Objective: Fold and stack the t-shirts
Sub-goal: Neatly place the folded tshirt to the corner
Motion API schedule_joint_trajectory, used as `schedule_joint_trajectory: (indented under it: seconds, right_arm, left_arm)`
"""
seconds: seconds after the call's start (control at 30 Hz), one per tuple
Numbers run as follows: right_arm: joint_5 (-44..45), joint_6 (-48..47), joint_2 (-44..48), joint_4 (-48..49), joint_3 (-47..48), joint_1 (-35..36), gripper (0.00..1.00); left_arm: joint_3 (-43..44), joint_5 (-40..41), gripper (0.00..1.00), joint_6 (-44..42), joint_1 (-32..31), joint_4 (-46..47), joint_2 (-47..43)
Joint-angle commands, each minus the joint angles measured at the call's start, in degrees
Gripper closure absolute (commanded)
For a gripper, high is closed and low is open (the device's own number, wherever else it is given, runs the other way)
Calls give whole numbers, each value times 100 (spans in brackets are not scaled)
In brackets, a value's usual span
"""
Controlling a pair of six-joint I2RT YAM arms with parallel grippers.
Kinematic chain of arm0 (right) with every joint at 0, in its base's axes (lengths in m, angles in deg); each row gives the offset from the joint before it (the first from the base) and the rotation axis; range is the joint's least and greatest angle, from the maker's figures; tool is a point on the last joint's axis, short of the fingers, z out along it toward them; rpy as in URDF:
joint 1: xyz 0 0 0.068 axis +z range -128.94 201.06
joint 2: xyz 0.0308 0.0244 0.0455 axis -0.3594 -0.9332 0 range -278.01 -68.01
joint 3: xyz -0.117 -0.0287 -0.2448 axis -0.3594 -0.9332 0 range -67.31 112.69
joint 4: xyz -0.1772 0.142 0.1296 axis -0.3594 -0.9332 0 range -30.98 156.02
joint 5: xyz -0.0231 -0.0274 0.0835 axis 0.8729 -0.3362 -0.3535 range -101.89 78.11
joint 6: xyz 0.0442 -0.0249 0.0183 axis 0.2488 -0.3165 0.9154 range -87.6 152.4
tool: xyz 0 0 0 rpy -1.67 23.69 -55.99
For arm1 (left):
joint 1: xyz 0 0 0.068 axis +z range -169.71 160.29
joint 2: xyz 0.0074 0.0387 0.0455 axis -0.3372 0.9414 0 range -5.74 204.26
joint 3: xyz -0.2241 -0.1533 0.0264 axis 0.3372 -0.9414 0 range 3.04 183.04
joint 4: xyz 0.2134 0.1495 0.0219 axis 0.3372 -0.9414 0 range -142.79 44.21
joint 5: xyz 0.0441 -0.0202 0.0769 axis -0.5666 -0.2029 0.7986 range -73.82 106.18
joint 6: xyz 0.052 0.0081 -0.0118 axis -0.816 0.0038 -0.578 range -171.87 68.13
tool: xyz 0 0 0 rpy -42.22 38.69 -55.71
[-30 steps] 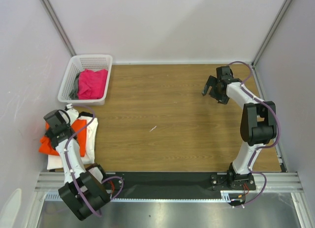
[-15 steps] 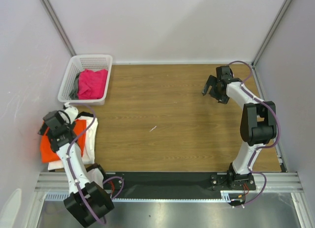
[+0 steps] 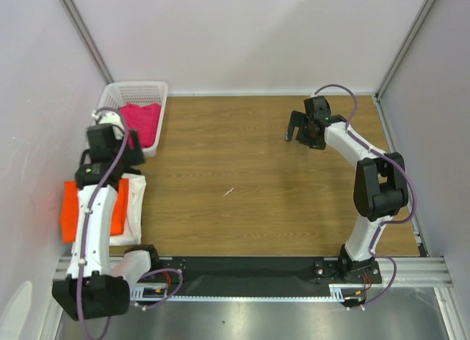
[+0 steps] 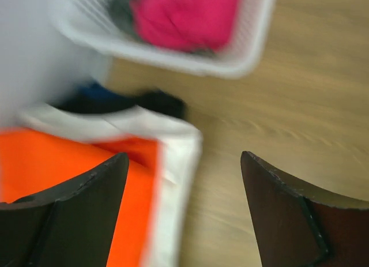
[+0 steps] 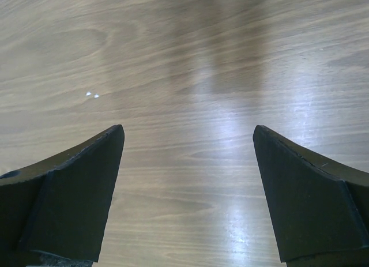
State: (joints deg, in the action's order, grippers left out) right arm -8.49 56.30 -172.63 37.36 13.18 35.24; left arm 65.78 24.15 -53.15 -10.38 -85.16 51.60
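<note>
A folded bright orange t-shirt (image 3: 72, 210) (image 4: 52, 169) lies on a white t-shirt (image 3: 133, 208) (image 4: 176, 143) at the table's left edge. A dark t-shirt (image 4: 155, 102) peeks out at the far end of that stack. A magenta-pink t-shirt (image 3: 144, 122) (image 4: 184, 16) fills the white basket (image 3: 150, 90) (image 4: 242, 53), with grey cloth (image 4: 120, 10) beside it. My left gripper (image 3: 111, 150) (image 4: 184, 163) hangs open above the stack's far right corner, holding nothing. Over bare wood at the far right, my right gripper (image 3: 297, 131) (image 5: 187, 134) is open and empty.
The basket stands in the far left corner against the white side wall (image 3: 37, 98). A small pale speck (image 3: 228, 192) lies mid-table. A black rail (image 3: 250, 270) runs along the near edge between the arm bases.
My left gripper has opened and let go of the orange t-shirt, which now lies flat on the stack. It has risen and moved toward the basket. The right gripper has shifted a little left.
</note>
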Motion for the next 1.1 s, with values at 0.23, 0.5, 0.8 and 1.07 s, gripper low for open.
schedule_joint_trajectory:
  seconds: [0.23, 0.5, 0.8, 1.07]
  right_arm:
    - [-68, -210, 854, -350, -95, -108, 0]
    - [-514, -201, 943, -255, -77, -82, 0]
    - [-1175, 113, 1294, 1676, -1069, 1103, 0]
    - [-1035, 872, 2146, 2779, -2221, 1263, 0]
  left_arm:
    - [-2494, 1221, 6, 4646, -1248, -527, -1479]
    - [-1986, 2252, 0, 4567, -2074, -984, -233]
    - [-888, 1062, 0, 3153, -1524, -1378, -725]
    - [-1360, 398, 0, 3142, -732, -968, -618]
